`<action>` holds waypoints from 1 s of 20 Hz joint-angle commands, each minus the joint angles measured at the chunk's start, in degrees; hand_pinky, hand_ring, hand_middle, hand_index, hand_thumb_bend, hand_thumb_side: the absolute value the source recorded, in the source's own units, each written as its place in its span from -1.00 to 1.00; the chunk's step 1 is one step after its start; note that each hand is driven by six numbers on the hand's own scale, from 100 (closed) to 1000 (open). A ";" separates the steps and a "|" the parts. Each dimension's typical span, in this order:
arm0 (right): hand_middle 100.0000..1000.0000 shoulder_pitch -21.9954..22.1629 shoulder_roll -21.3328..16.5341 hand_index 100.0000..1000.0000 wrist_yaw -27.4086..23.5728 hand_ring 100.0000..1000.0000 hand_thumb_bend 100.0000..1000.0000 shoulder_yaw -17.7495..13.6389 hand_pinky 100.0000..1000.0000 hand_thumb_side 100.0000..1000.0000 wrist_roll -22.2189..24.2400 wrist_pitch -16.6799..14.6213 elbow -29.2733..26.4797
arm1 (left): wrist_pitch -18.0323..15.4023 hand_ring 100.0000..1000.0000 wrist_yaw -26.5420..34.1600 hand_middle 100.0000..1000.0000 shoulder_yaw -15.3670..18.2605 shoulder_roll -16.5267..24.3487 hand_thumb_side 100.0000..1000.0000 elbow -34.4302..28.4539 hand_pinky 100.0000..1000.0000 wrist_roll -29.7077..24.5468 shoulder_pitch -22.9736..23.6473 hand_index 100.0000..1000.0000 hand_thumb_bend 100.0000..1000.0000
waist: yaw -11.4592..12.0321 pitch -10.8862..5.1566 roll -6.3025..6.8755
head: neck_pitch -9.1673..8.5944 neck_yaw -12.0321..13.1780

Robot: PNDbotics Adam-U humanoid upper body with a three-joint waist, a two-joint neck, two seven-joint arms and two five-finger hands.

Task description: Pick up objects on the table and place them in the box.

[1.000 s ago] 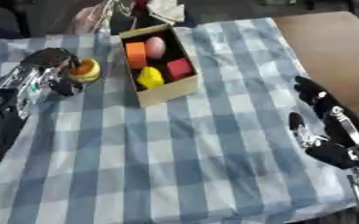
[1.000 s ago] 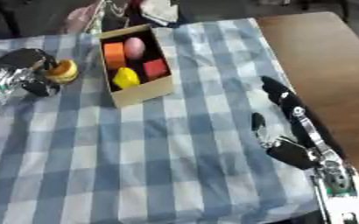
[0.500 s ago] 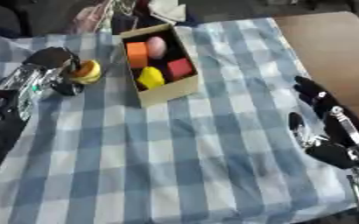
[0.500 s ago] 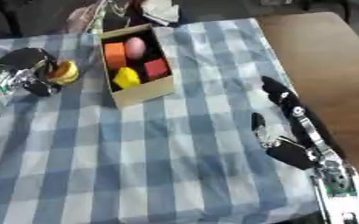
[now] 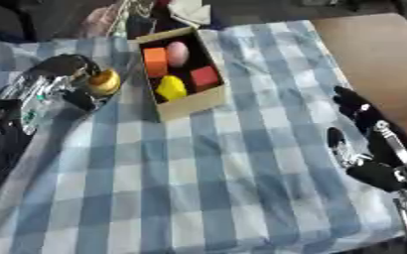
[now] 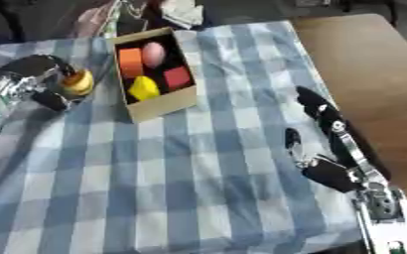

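Observation:
A cardboard box (image 5: 192,101) stands on the checked cloth at the upper middle. Inside lie an orange block (image 5: 155,54), a pink egg shape (image 5: 178,51), a red block (image 5: 204,77) and a yellow piece (image 5: 170,88). Left of the box, my left hand (image 5: 57,79) has its fingers and thumb curled round a yellow-orange round object (image 5: 103,82), held just above the cloth. My right hand (image 6: 324,144) is held open above the right edge of the cloth, fingers straight and pointing up the table, holding nothing.
The blue-and-white checked cloth (image 5: 207,178) covers most of the table. Bare brown tabletop (image 6: 363,64) shows at the upper right. Dark clutter and a white item (image 5: 189,10) sit beyond the box at the far edge.

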 commanded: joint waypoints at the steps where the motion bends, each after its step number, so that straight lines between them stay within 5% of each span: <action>1: 1.00 -0.64 -0.31 1.00 -0.38 1.00 -1.00 -0.13 1.00 -0.32 0.09 -0.03 -0.63 | 1.42 0.09 0.02 0.13 0.44 1.23 -0.70 -0.84 0.23 1.89 -1.00 0.44 -0.65 | -0.12 -0.21 -0.81 | -0.50 -0.20; 10: 1.00 -0.59 -0.29 1.00 -0.42 1.00 -1.00 -0.14 1.00 -0.32 0.17 0.02 -0.66 | 3.26 -0.32 -0.27 -0.42 0.05 0.59 -0.85 -0.89 -0.10 9.99 -1.04 -0.08 -1.00 | -0.31 -0.16 -0.72 | -0.43 -0.41; 20: 1.00 -0.34 -0.43 1.00 -0.35 1.00 -1.00 -0.31 1.00 -0.31 0.07 0.13 -0.62 | 3.99 -0.35 5.66 -0.50 -0.59 4.74 -0.89 -11.76 -0.11 15.17 -2.79 -0.15 -1.00 | 0.06 -0.53 -0.53 | -0.36 -0.96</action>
